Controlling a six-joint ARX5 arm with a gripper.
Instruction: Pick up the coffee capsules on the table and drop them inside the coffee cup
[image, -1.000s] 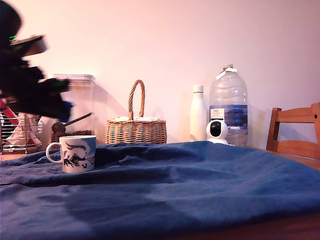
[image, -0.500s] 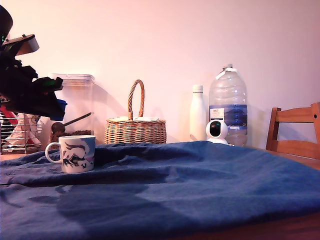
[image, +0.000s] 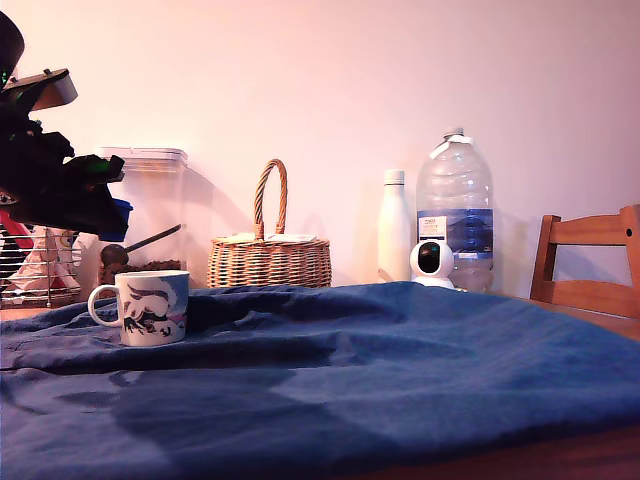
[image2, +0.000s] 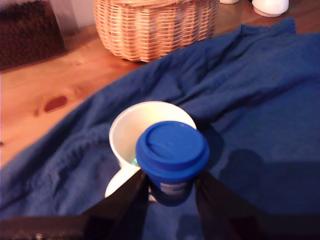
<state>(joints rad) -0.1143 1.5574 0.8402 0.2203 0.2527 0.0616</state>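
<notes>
The gripper (image2: 170, 192) is clamping the dark blue coffee capsule (image2: 172, 152), hanging it above the coffee cup (image2: 131, 131) near the cloth-draped table's (image: 420, 370) edge at the exterior view's left, ready to drop it in. Against half a second ago, the arm is barely changing position.

Looks like home, dining or kitchen corner. Wooden tabletop (image2: 60, 85) under big wrinkled dark blue cloth (image: 400, 370). Wooden chair (image: 588, 262) at exterior view's right. Along plain wall: wicker basket (image: 268, 250) with loop handle, white bottle (image: 396, 225), big clear water jug (image: 455, 212), small round white camera (image: 432, 262). At exterior view's left: clear plastic canister (image: 155, 210) with spoon inside, wire rack (image: 35, 268). Picture mug (image: 142, 307) sits on cloth.
</notes>
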